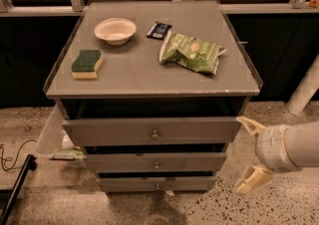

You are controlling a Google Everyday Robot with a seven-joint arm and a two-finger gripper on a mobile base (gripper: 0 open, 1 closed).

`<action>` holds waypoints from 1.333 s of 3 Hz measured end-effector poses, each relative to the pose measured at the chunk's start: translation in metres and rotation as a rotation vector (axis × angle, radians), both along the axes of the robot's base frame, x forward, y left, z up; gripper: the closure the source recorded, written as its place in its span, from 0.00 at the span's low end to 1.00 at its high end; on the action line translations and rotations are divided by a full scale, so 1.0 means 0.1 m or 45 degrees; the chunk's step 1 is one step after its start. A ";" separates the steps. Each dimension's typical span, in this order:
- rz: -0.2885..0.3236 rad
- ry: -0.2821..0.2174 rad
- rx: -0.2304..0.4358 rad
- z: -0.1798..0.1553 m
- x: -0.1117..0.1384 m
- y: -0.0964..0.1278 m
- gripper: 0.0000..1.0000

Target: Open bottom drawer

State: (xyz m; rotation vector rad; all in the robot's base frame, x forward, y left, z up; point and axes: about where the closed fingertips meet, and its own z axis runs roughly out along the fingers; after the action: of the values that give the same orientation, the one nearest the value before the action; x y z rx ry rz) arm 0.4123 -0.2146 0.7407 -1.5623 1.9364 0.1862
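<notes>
A grey cabinet holds three drawers. The bottom drawer has the slimmest front and a small round metal knob; it sits near the floor, pushed in. Above it are the mid-sized drawer and the tallest top drawer. My gripper is at the right of the cabinet, level with the top two drawers, clear of the fronts. Its two cream fingers are spread apart and hold nothing. It is up and to the right of the bottom knob.
The cabinet top carries a white bowl, a green-and-yellow sponge, a green chip bag and a dark snack packet. A white post stands at the right. A black cable and a dark bar lie at the left on the speckled floor.
</notes>
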 end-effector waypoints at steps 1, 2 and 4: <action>-0.023 -0.063 0.085 -0.46 -0.01 0.03 0.00; -0.031 -0.105 0.101 -0.96 0.08 0.06 0.00; -0.011 -0.095 0.090 -1.00 0.05 0.10 0.00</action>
State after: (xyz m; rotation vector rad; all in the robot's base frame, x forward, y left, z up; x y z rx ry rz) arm 0.4175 -0.2042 0.6410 -1.4935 1.8590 0.1880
